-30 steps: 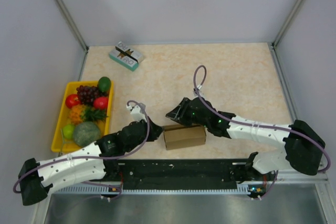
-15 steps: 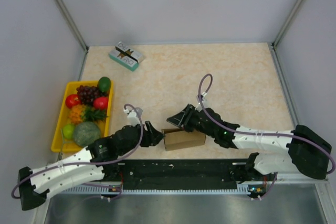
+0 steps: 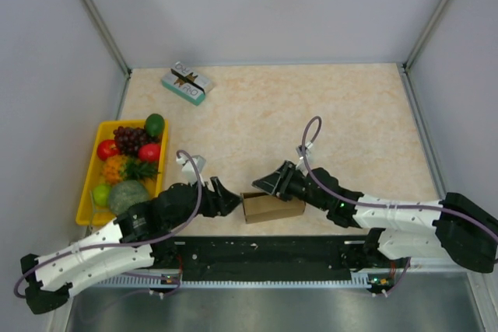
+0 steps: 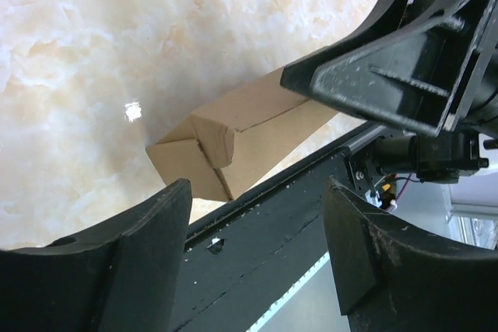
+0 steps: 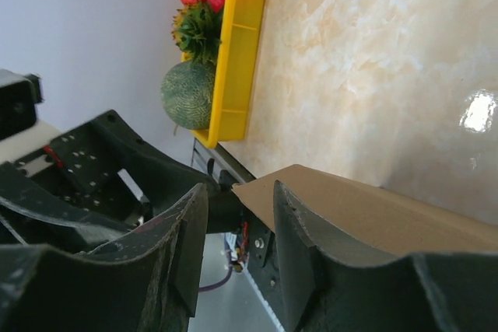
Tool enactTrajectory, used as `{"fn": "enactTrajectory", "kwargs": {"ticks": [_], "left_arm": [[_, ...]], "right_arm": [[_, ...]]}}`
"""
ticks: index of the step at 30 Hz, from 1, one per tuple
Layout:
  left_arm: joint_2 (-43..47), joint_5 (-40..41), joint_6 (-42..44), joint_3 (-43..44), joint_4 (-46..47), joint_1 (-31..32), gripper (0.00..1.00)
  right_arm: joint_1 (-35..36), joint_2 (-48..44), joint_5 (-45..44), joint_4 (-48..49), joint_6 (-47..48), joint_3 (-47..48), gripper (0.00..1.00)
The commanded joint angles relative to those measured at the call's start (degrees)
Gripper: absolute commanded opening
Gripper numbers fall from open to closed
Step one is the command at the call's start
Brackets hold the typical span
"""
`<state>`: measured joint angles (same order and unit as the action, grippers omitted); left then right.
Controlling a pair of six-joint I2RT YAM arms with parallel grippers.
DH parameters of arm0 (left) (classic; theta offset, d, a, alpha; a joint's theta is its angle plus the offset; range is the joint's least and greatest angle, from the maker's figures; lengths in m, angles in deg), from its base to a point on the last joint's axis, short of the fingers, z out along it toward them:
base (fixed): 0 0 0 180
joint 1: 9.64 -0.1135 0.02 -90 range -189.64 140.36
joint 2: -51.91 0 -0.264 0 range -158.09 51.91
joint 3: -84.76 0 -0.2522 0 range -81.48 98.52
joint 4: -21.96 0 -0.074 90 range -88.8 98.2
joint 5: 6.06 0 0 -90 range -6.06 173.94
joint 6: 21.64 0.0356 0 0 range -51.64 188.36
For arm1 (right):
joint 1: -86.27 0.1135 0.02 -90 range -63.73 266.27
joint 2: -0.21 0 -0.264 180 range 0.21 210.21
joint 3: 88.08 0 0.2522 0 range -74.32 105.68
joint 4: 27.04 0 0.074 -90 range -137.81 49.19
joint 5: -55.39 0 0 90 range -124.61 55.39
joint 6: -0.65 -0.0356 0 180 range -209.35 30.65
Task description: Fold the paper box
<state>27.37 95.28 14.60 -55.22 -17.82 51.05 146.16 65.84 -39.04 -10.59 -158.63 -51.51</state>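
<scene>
The paper box [image 3: 274, 207] is brown cardboard, folded into a long low block, and lies by the table's near edge. Its left end [image 4: 194, 157] shows folded-in flaps. My left gripper [image 3: 224, 198] stands just left of that end. It is open, with nothing between its fingers [image 4: 257, 200]. My right gripper [image 3: 272, 183] hovers over the far-left top edge of the box. Its jaws stand apart [image 5: 241, 192]. One finger [image 5: 299, 239] lies over the box's top panel [image 5: 366, 200], whose corner pokes into the gap, unclamped.
A yellow tray [image 3: 88, 180] of fruit sits at the left, and in the right wrist view its rim [image 5: 241, 44] and a melon [image 5: 188, 92] are near. A small teal-and-white box [image 3: 187, 83] lies at the back, left of centre. A black rail [image 3: 264, 250] runs just below the box.
My left gripper has opened and backed off leftward from the box's left end. The right arm has shifted toward the near edge along the box top, its jaws unchanged.
</scene>
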Motion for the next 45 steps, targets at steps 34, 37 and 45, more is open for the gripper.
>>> {"fn": "enactTrajectory", "kwargs": {"ticks": [34,37,45], "left_arm": [[-48.24,-33.65,21.15,18.58,12.21,-24.21,0.36],[-48.15,-35.67,19.75,16.03,15.55,-24.21,0.35],[-46.4,-36.82,18.08,12.76,16.79,-22.19,0.31]], "right_arm": [[31.51,1.61,-32.29,-46.56,14.26,12.79,0.0],[30.9,-0.41,-41.09,-46.39,7.25,9.81,0.0],[28.96,1.16,-46.8,-37.61,0.2,6.55,0.0]]}}
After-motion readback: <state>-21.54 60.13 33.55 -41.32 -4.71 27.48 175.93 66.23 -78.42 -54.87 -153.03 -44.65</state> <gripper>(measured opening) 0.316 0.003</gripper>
